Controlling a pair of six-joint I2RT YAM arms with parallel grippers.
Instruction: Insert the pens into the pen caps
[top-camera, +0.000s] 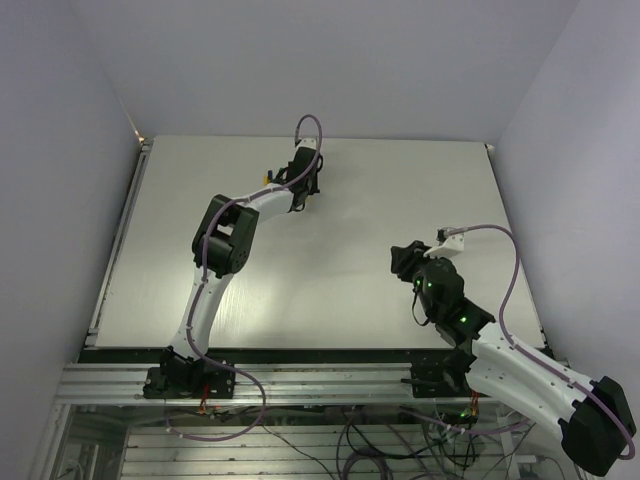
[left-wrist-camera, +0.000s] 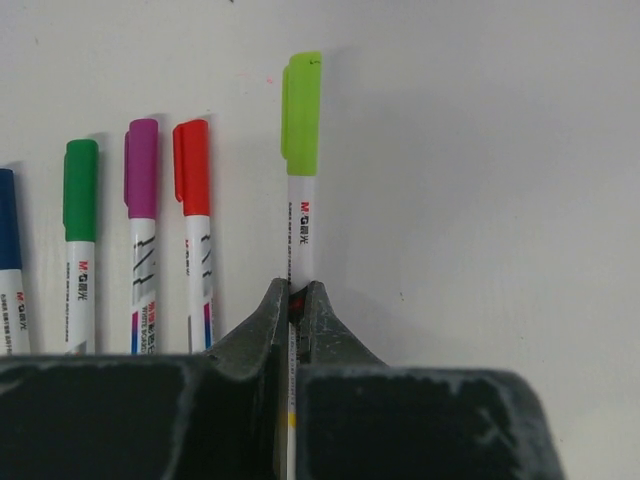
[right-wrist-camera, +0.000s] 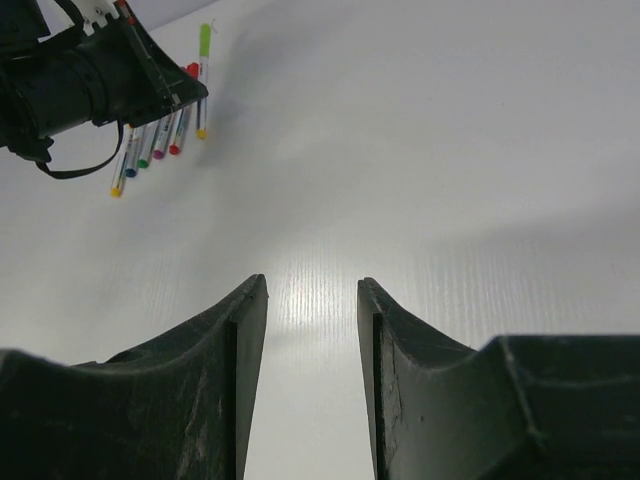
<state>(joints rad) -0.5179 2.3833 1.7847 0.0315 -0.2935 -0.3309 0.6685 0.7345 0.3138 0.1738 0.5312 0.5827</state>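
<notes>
Left gripper (left-wrist-camera: 296, 300) pinches lime-capped pen (left-wrist-camera: 302, 200); four capped pens (left-wrist-camera: 142, 230) alongside.

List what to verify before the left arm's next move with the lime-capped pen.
1. Jaws of the left gripper shut on the lime-capped pen, at its barrel: ok.
2. The lime cap on that pen: ok.
3. The red-capped pen apart from the jaws: ok, narrow gap.
4. The magenta-capped pen, green-capped pen and dark blue-capped pen capped: ok.
5. The right gripper open, empty, away from the pens: ok.
6. Held pen lifted off the table: cannot tell.
</notes>
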